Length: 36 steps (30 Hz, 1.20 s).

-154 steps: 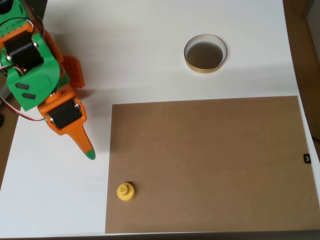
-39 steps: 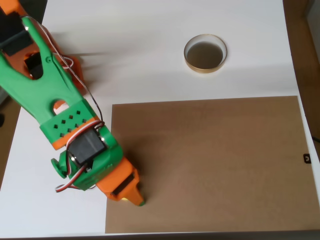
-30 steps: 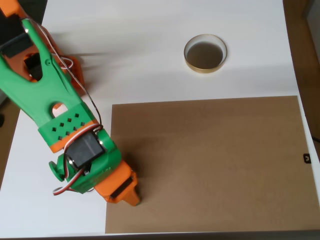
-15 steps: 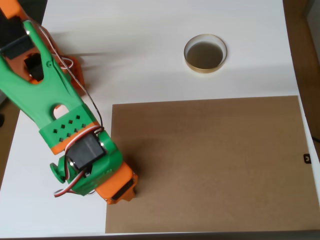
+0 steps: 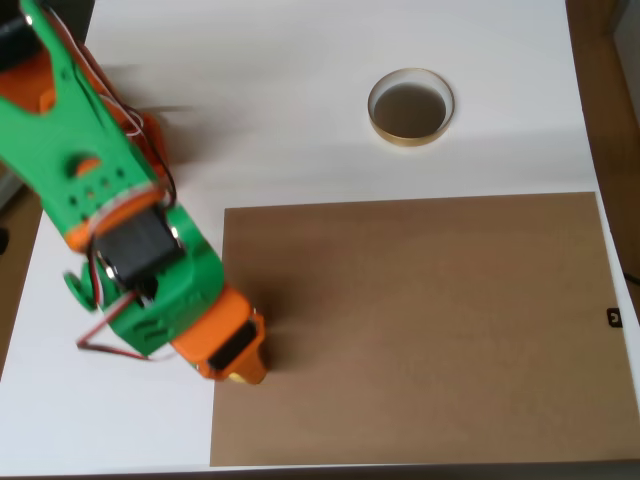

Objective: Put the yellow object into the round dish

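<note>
White table (image 5: 300, 100) fills most of the overhead view, and a large brown board (image 5: 420, 320) lies flat on its lower right part. From the upper left corner the green and orange arm (image 5: 90, 190) reaches down across the table, its wrist bent over the left edge of the board. The gripper (image 5: 240, 372) points downward there, and a bit of the yellow object (image 5: 243, 379) shows under its orange tip. The fingers close on it. The round dish (image 5: 410, 107) stands on the white surface, well apart, above the board.
</note>
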Each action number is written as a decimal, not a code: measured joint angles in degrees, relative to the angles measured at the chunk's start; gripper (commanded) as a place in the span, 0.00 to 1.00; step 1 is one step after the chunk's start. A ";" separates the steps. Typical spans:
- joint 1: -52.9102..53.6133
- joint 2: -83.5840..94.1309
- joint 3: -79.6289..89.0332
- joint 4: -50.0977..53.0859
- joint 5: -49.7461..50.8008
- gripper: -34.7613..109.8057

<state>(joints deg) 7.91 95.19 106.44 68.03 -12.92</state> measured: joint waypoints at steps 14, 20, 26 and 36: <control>-16.00 20.04 4.13 7.91 -2.02 0.24; -23.82 20.48 4.13 10.72 -2.29 0.24; -31.46 20.48 4.13 12.57 -2.81 0.24; -45.97 18.19 4.04 14.85 -2.55 0.24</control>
<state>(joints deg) -38.06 113.38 110.48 82.88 -15.47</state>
